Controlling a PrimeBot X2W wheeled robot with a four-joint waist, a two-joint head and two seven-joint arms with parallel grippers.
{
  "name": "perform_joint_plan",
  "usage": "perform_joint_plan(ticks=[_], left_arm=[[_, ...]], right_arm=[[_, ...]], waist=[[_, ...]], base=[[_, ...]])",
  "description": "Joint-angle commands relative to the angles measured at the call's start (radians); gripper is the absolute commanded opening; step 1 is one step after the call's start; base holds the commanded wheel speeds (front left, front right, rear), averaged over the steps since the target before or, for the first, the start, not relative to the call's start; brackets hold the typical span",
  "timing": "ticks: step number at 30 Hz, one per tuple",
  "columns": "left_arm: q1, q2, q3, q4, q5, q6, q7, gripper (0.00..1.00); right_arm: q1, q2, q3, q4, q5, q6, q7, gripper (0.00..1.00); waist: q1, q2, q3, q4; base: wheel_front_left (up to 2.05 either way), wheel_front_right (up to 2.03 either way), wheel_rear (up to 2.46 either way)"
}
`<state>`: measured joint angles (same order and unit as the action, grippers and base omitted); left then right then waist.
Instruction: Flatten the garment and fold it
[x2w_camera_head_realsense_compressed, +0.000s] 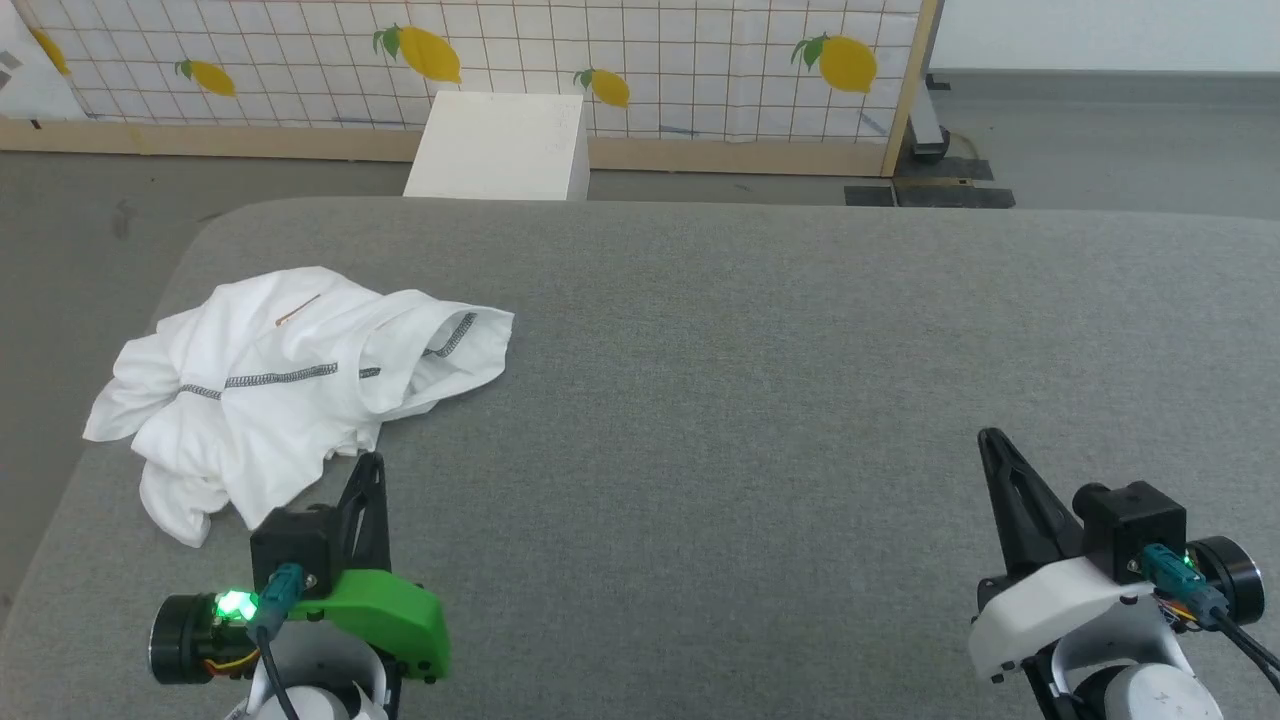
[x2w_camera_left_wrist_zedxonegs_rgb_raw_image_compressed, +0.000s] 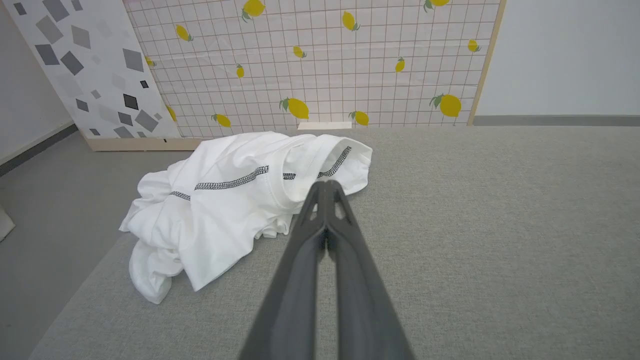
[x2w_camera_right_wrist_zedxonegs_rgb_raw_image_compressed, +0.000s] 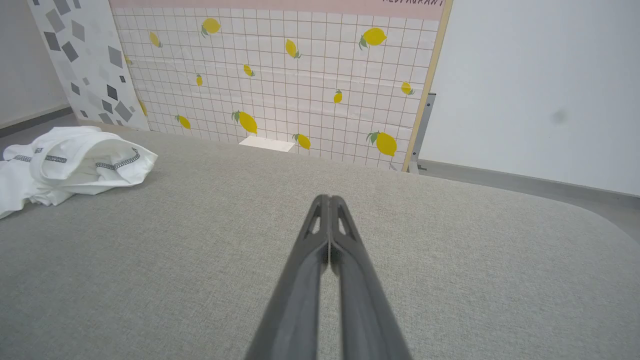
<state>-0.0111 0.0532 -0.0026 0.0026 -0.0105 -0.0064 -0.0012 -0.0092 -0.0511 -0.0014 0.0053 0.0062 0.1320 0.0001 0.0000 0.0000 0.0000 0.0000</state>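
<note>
Where the garment (x2w_camera_head_realsense_compressed: 290, 390) lies: bunched in a heap by the left edge of the grey padded table (x2w_camera_head_realsense_compressed: 750, 400), toward its far-left corner, with one lobe reaching that edge.
Garment's form: doubled over itself, with the zigzag stitching (x2w_camera_head_realsense_compressed: 280, 377) running across the top and a stitched opening turned toward the table's middle. The sleeves cannot be told apart in the bunch.
Task stage, as a judgement: at the very start. Nothing is spread out, so flattening has to come before any fold.
Left gripper (x2w_camera_head_realsense_compressed: 370, 462): fingers pressed together and holding nothing. The tip is just beside the heap's near side, raised clear of the cloth and not touching it. It probably sits there because it is the nearer arm and the natural one to make the first pinch.
Right gripper (x2w_camera_head_realsense_compressed: 988, 435): fingers together and empty, over bare table toward the near-right corner, well apart from the garment. It looks parked until there is a second corner of cloth to take.
Next move, as a judgement: the left fingers must part before they can pinch a single layer near the opening.
Risk: taking several layers at once would drag the heap along instead of opening it, or pull it off the left edge.
Beyond the far edge: a white box (x2w_camera_head_realsense_compressed: 500, 145) and a lemon-printed panel (x2w_camera_head_realsense_compressed: 650, 60), neither of them part of the task.
</note>
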Motion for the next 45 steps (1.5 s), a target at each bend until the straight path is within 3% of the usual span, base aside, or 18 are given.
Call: perform_joint_plan(ticks=[1, 14, 15, 45], left_arm=[[0.011, -0.003, 0.003, -0.003, 0.01, 0.006, 0.001, 0.0], [0.011, -0.003, 0.003, -0.003, 0.01, 0.006, 0.001, 0.0], [0.0, 0.0, 0.0, 0.0, 0.0, 0.0, 0.0, 1.0], [-0.009, -0.001, -0.026, 0.056, -0.054, -0.001, -0.056, 1.0]], right_arm=[[0.009, 0.001, 0.001, -0.005, -0.006, -0.001, 0.0, 0.0], [0.009, 0.001, 0.001, -0.005, -0.006, -0.001, 0.0, 0.0], [0.0, 0.0, 0.0, 0.0, 0.0, 0.0, 0.0, 1.0], [0.022, 0.0, -0.032, 0.03, 0.052, 0.0, -0.056, 1.0]], waist=[[0.0, 0.0, 0.0, 0.0], [0.0, 0.0, 0.0, 0.0], [0.0, 0.0, 0.0, 0.0], [0.0, 0.0, 0.0, 0.027]], base=[[0.0, 0.0, 0.0], [0.0, 0.0, 0.0], [0.0, 0.0, 0.0], [0.0, 0.0, 0.0]])
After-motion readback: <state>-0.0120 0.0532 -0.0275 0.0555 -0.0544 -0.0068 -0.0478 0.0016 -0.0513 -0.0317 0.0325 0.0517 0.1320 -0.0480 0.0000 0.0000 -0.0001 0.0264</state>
